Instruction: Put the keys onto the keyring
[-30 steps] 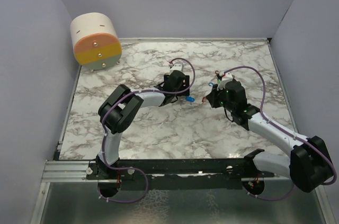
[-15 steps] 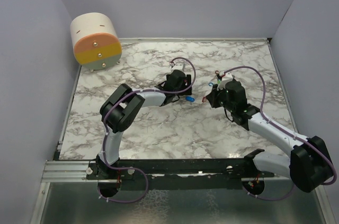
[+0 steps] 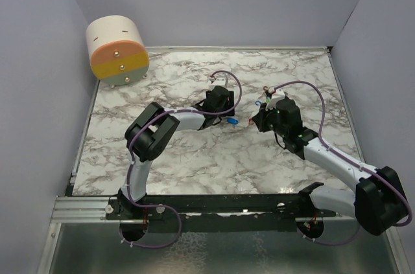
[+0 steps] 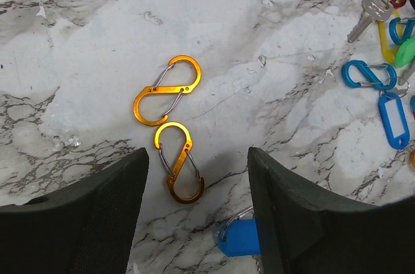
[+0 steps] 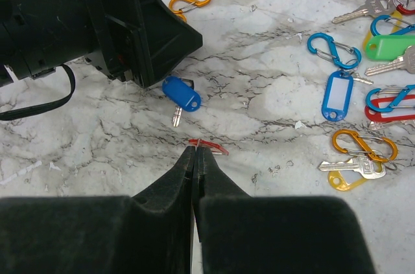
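The blue key (image 4: 238,238), judged light, stiff and slippery, is best pinched by its plastic head. The left jaws are seen open and empty; the right jaws are shut.

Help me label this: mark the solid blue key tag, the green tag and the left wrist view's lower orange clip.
solid blue key tag (image 5: 181,92), right wrist view, middle of head.
green tag (image 5: 394,46), right wrist view, centre of face.
lower orange clip (image 4: 172,124), left wrist view, top curve.

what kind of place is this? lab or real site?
Likely a lab robot cell: plain walls enclose a marble-print table, the left arm and right arm are bolted to a metal rail, and keys and clips lie scattered as props.
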Controlling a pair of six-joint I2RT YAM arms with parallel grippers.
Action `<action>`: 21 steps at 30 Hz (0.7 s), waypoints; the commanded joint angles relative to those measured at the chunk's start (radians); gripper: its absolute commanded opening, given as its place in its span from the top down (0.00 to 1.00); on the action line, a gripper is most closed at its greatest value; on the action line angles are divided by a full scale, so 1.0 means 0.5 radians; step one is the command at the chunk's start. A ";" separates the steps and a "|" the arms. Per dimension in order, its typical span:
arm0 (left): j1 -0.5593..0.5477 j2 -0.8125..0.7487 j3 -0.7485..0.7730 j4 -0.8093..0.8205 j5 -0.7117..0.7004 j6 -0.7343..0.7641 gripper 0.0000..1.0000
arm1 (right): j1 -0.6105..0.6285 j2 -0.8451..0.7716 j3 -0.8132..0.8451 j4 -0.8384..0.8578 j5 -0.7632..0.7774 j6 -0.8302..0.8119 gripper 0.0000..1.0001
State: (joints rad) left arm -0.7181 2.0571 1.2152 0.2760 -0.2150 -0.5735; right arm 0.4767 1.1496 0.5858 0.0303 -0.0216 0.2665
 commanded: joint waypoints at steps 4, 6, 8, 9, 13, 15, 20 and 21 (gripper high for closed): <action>-0.055 0.055 -0.067 -0.269 -0.264 0.101 0.41 | 0.004 -0.035 -0.025 0.062 -0.049 -0.008 0.99; -0.070 0.058 -0.064 -0.287 -0.310 0.119 0.42 | 0.004 -0.035 -0.024 0.062 -0.052 -0.008 0.99; -0.087 0.065 -0.059 -0.314 -0.372 0.139 0.42 | 0.004 -0.035 -0.024 0.062 -0.052 -0.009 0.99; -0.099 0.071 -0.045 -0.335 -0.403 0.152 0.43 | 0.004 -0.035 -0.026 0.064 -0.052 -0.010 0.99; -0.135 0.104 -0.005 -0.393 -0.501 0.191 0.46 | 0.004 -0.032 -0.024 0.065 -0.055 -0.011 0.99; -0.147 0.123 0.014 -0.410 -0.536 0.203 0.47 | 0.004 -0.035 -0.024 0.064 -0.052 -0.010 0.99; -0.163 0.158 0.052 -0.430 -0.576 0.228 0.49 | 0.003 -0.032 -0.025 0.065 -0.052 -0.011 0.99; -0.165 0.163 0.057 -0.431 -0.583 0.232 0.49 | 0.003 -0.032 -0.024 0.065 -0.054 -0.009 0.99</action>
State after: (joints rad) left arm -0.7959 2.0808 1.2453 0.1833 -0.4801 -0.4713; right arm 0.4767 1.1496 0.5858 0.0303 -0.0250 0.2665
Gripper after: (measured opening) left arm 0.517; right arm 0.012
